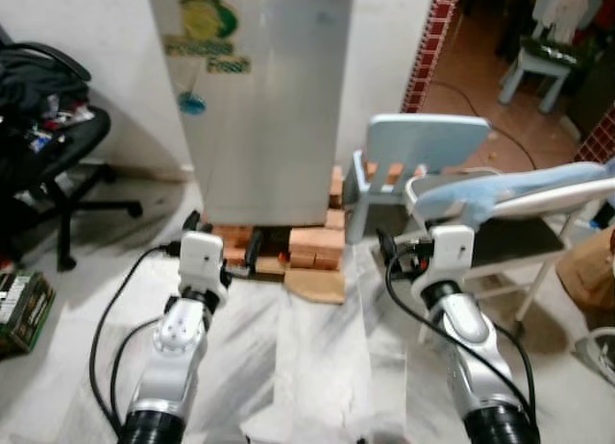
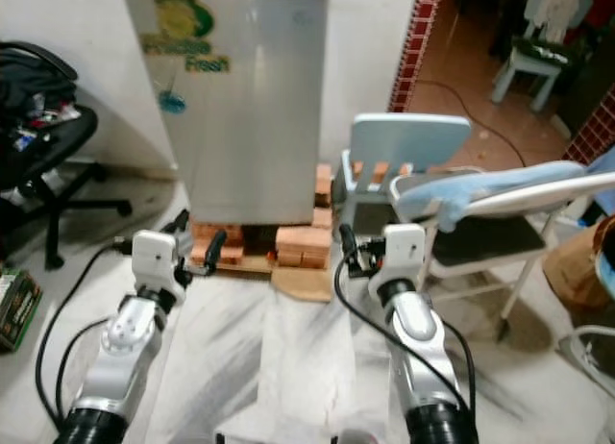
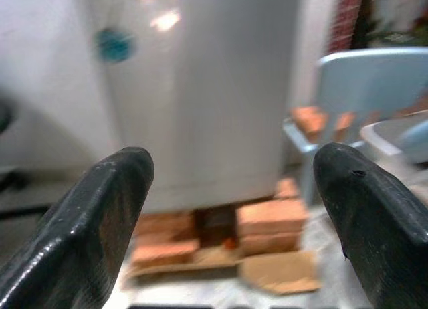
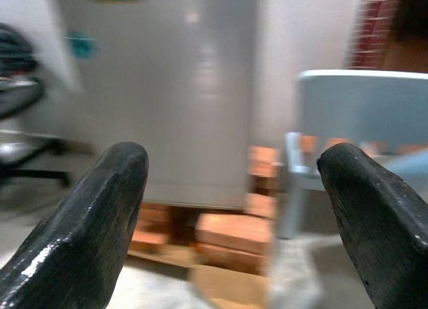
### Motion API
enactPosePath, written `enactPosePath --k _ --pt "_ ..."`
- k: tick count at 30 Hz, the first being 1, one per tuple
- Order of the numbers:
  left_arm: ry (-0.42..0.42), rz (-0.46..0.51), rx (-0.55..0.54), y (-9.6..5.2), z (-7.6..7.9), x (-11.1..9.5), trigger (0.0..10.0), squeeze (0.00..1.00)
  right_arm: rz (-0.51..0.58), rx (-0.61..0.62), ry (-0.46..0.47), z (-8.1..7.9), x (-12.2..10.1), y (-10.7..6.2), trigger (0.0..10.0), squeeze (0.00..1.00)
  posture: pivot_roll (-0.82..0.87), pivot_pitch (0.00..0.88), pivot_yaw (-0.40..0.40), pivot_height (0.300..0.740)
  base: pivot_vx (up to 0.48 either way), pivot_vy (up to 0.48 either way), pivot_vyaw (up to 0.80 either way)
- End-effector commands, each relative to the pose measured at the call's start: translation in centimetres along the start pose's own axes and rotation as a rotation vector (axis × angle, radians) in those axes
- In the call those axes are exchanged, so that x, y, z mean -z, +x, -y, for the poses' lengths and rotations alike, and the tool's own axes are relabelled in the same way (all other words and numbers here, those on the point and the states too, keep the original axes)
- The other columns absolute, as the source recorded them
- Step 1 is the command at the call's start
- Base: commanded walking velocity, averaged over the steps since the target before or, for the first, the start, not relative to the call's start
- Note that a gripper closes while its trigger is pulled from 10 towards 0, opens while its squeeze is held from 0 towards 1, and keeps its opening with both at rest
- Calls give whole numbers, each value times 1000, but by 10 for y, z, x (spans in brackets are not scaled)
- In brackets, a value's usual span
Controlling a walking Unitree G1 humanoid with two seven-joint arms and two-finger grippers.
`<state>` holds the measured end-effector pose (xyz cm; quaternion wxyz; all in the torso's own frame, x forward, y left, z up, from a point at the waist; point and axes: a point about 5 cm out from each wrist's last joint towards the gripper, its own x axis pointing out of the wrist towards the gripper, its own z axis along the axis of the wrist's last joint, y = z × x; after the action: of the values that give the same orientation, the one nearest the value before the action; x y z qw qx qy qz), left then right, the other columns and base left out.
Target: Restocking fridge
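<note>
Nearest the camera, two silver arms reach forward over a pale floor (image 1: 317, 367). The left end effector (image 1: 223, 238) and the right end effector (image 2: 348, 248) each have their two black fingers spread wide apart, and neither holds anything. Just ahead of them a flat piece of cardboard (image 1: 317, 284) lies on the floor beside a stack of orange bricks (image 1: 312, 244). On those bricks stands the fridge (image 1: 259, 98), a tall, plain silver-grey cabinet with its door closed, set against a white wall. A green and yellow sticker (image 1: 205, 26) sits near the top of the door, with a small blue mark (image 1: 191, 103) lower down; no handle can be made out. To the robot's right of the fridge is a small light blue chair (image 1: 423, 156), and nearer, a folding chair draped with a pale blue cloth (image 1: 519, 189). To the left is a black office chair (image 1: 58, 151) piled with dark items. The step in hand appears to be the approach to the closed door. Doing it well likely means stopping squarely in front of the fridge, keeping clear of the chairs, finding the door's opening edge, and gripping it before pulling, since the raised brick footing could let the cabinet shift.
</note>
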<state>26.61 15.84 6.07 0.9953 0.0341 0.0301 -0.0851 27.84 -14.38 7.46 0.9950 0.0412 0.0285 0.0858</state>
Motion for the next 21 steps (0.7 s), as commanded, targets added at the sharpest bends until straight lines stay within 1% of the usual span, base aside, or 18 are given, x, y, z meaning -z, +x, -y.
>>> enactPosePath --k 1,3,4,5,8,10,12,16,18,21 --pt "0 24 16 4 3 -5 10000 0 -4 22 -19 9 -2 1 10000 0 -21 0 -11 740 0 476 0" --pt "-1 29 19 4 3 -6 10000 0 -1 20 -17 9 -3 1 10000 0 -21 0 -11 740 0 472 0" --pt "-2 33 20 5 3 -7 10000 0 -9 14 -36 8 -2 1 10000 0 -20 0 -11 740 0 461 0" --pt "-2 33 20 5 3 -7 10000 0 -9 14 -36 8 -2 1 10000 0 -20 0 -11 740 0 461 0" --pt "-11 33 14 5 0 -7 10000 0 -16 25 -103 6 0 2 10000 0 -18 0 -10 740 0 459 0" --pt "-5 38 17 4 -2 -7 10000 0 -18 6 -80 4 0 2 10000 0 -13 0 -10 740 0 433 0" --pt "-4 38 18 3 -2 -8 10000 0 -19 -5 -85 4 0 2 10000 0 -10 0 -9 740 0 424 0" --pt "-11 45 22 4 -3 -9 10000 0 -14 27 -95 8 -1 2 10000 0 -7 0 -5 740 249 411 0" --pt "-22 50 23 6 -3 -11 10000 0 -30 38 -94 10 1 3 10000 0 -7 0 -5 740 253 409 0" --pt "-24 52 25 5 -3 -11 10000 0 -32 36 -101 10 1 2 10000 0 -8 0 -4 740 254 409 0"
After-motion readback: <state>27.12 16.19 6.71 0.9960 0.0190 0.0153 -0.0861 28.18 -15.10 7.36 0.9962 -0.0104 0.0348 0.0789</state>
